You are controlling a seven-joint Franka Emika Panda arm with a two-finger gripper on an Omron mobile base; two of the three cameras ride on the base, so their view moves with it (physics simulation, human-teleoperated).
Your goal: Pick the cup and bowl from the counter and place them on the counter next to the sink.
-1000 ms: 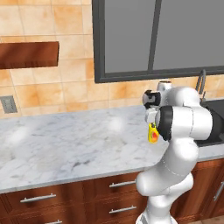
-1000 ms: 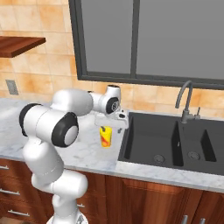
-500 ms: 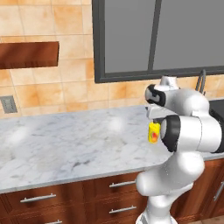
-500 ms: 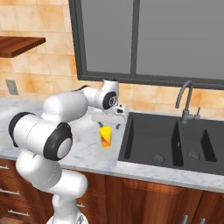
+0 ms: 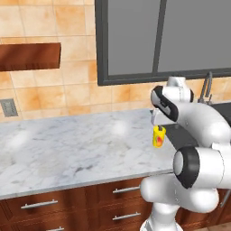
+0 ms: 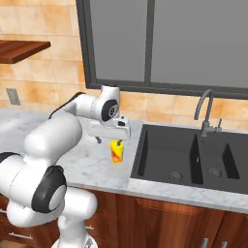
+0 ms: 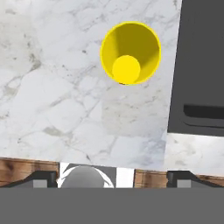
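The yellow cup (image 6: 116,151) stands upright on the white marble counter (image 6: 87,162), just left of the dark sink (image 6: 189,155). My gripper (image 6: 109,140) hangs open a little above it, and its fingers do not touch the cup. Looking down from the hand, the cup (image 7: 130,53) sits empty on the counter (image 7: 52,87) ahead of my gripper (image 7: 113,177), with the sink (image 7: 203,65) on the right. From the left base, the cup (image 5: 159,136) shows below my gripper (image 5: 157,122), and the arm hides most of the sink (image 5: 180,133). The bowl is out of view.
A gooseneck faucet (image 6: 206,111) rises behind the sink under a dark window. The counter (image 5: 67,144) runs wide to the left, with a wall outlet (image 5: 8,107) and a wooden shelf (image 5: 29,56) above it. Wooden drawers (image 5: 40,205) lie under the front edge.
The cup has stayed in place beside the sink. My hand has drawn slightly up off it, and the arm's elbow has swung round toward the base.
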